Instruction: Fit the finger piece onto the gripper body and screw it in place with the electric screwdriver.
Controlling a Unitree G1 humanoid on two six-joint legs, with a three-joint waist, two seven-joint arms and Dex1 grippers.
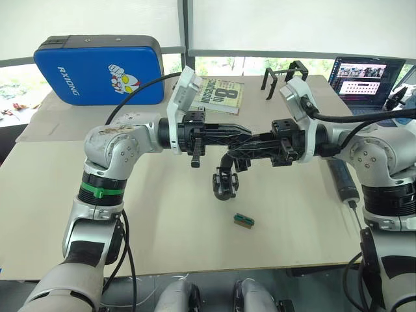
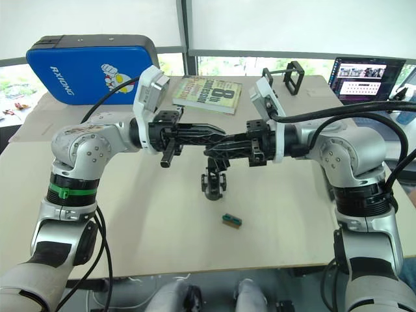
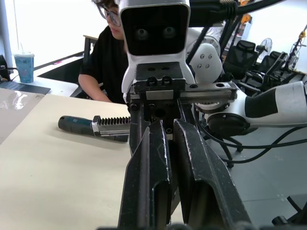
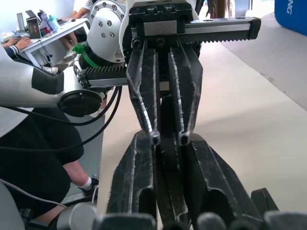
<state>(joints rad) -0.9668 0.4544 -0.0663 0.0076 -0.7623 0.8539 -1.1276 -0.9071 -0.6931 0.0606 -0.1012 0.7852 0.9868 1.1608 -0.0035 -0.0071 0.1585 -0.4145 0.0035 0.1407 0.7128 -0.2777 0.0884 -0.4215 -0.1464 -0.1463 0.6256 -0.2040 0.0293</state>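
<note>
My two grippers meet tip to tip above the middle of the table. A narrow black blade, the finger piece (image 4: 168,191), lies between the right gripper's (image 1: 242,151) fingers and reaches up between the left gripper's (image 1: 249,134) tips. Both pairs of fingers stand close around it. The gripper body (image 1: 225,184), a small ribbed black block, hangs just under the meeting point on a curved black neck. I cannot tell whether it touches the table. The electric screwdriver (image 1: 343,183) lies on the table at the right, under my right forearm, with its cable end toward the front edge.
A tiny green block (image 1: 244,221) lies in front of the gripper body. At the back are a blue pad (image 1: 97,68), a book (image 1: 218,94), open black frames (image 1: 284,75) and a laptop (image 1: 364,77). A person (image 3: 105,52) sits beyond the table's right side.
</note>
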